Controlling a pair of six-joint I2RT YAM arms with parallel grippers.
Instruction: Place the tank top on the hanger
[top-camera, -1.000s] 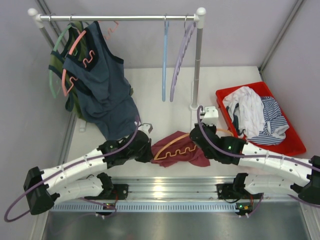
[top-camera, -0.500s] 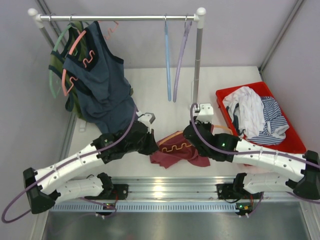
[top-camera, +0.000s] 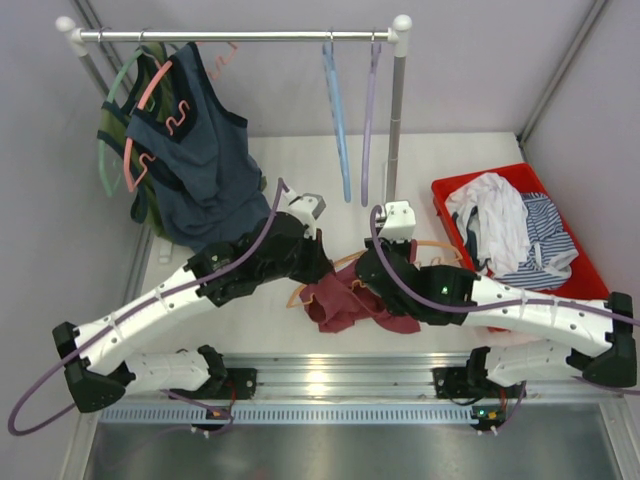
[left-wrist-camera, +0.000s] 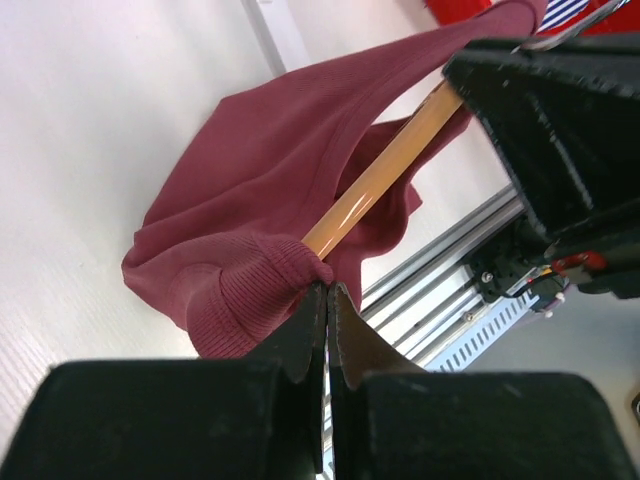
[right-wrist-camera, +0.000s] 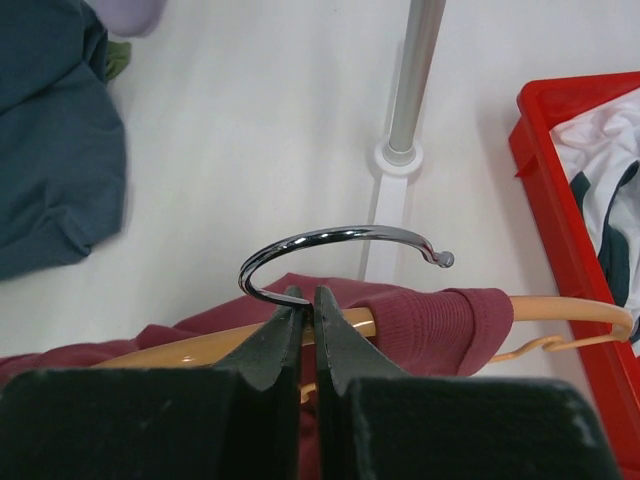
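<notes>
The maroon tank top (top-camera: 345, 305) hangs bunched between my two grippers, draped over the orange hanger (top-camera: 440, 246). My left gripper (top-camera: 325, 270) is shut on the ribbed strap edge of the tank top (left-wrist-camera: 250, 290), right beside the hanger's orange arm (left-wrist-camera: 390, 170). My right gripper (top-camera: 366, 276) is shut at the base of the hanger's metal hook (right-wrist-camera: 330, 238). In the right wrist view one strap of the tank top (right-wrist-camera: 430, 320) sits over the orange arm (right-wrist-camera: 570, 308), just right of the gripper (right-wrist-camera: 305, 295).
A clothes rack (top-camera: 235, 36) stands at the back with a dark blue-grey tank top (top-camera: 205, 190) on pink hangers, a light blue hanger (top-camera: 338, 130) and a lilac hanger (top-camera: 368, 130). Its right post (top-camera: 396, 120) is just behind my grippers. A red bin (top-camera: 590, 290) of white and striped garments is at the right.
Both grippers have risen and moved toward the rack, lifting the hanger and the upper part of the tank top. The tank top now hangs bunched. The blue and lilac hangers have swung.
</notes>
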